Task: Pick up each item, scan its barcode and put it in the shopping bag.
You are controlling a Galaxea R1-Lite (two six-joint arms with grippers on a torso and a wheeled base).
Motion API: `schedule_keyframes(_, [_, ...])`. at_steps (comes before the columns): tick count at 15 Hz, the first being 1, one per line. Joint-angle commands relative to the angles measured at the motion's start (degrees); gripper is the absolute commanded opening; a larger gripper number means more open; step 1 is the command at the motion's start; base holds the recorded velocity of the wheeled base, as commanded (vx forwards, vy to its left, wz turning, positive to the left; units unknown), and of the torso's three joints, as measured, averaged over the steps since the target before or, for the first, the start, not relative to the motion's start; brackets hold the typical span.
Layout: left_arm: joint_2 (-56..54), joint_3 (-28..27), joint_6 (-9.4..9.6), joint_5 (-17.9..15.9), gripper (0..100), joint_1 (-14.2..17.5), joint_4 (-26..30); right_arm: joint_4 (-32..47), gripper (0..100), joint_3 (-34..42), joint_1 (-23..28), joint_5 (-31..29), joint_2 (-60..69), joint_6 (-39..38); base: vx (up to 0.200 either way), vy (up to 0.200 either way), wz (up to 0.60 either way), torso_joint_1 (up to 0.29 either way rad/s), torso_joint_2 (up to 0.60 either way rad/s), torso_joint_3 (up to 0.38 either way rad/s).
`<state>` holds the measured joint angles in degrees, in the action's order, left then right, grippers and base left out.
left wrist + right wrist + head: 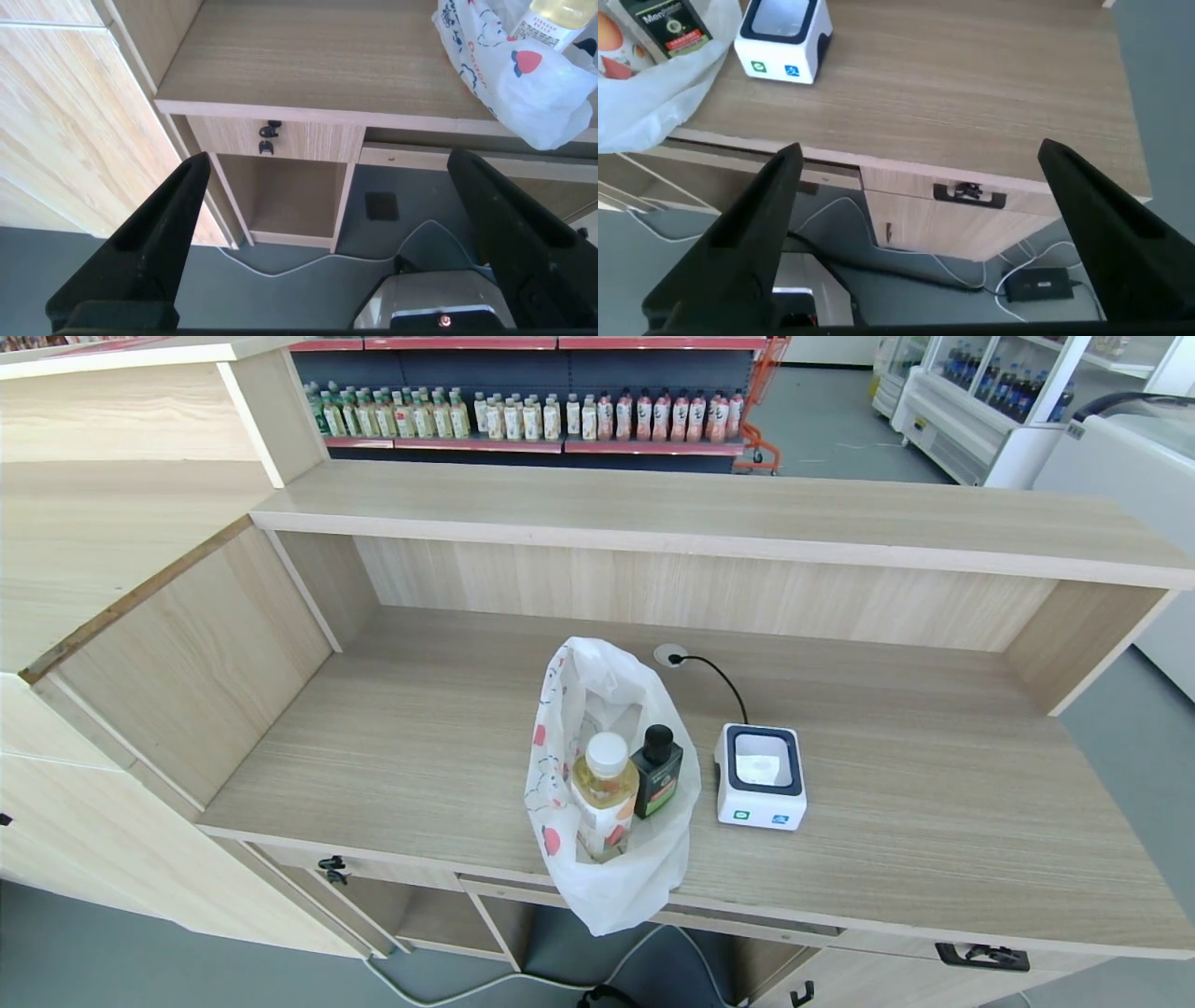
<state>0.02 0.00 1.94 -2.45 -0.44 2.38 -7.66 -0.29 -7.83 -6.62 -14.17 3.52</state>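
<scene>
- The left gripper hangs high in front of the counter. Its jaws are wide and hold nothing. If it goes down, it may bump the edge.
- The shopping bag sits at the counter's 6 o'clock edge and hangs over it. A push may make it slide off.
- The yellow bottle and the dark bottle stand inside the bag. They may tip.
- The scanner sits just beside the bag, at its 3 o'clock.
- The right gripper is high too, with wide, empty jaws.

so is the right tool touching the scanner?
Apart. Right wrist view: right tool hangs before the counter edge, scanner sits up on top, bare wood between.
</scene>
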Motion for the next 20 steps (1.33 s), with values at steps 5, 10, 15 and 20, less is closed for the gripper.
schedule_keyframes(5, [-0.02,0.00,0.00,-0.01,100,0.00,0.00,3.61,100,0.29,7.74,4.42,10.91,-0.62,0.000,0.000,0.00,0.000,0.00,0.000])
schedule_keyframes(10, [-0.02,0.00,0.00,-0.01,100,0.00,0.00,5.19,100,0.29,7.91,6.62,14.17,-0.89,0.000,0.000,0.00,0.000,0.00,0.000])
schedule_keyframes(15, [-0.02,0.00,0.00,-0.01,100,0.00,0.00,6.78,100,0.29,7.91,6.53,14.17,-1.94,0.000,0.000,0.00,0.000,0.00,0.000])
schedule_keyframes(20, [-0.02,0.00,0.00,-0.01,100,0.00,0.00,7.13,100,0.29,8.00,5.83,14.17,-4.58,0.000,0.000,0.00,0.000,0.00,0.000])
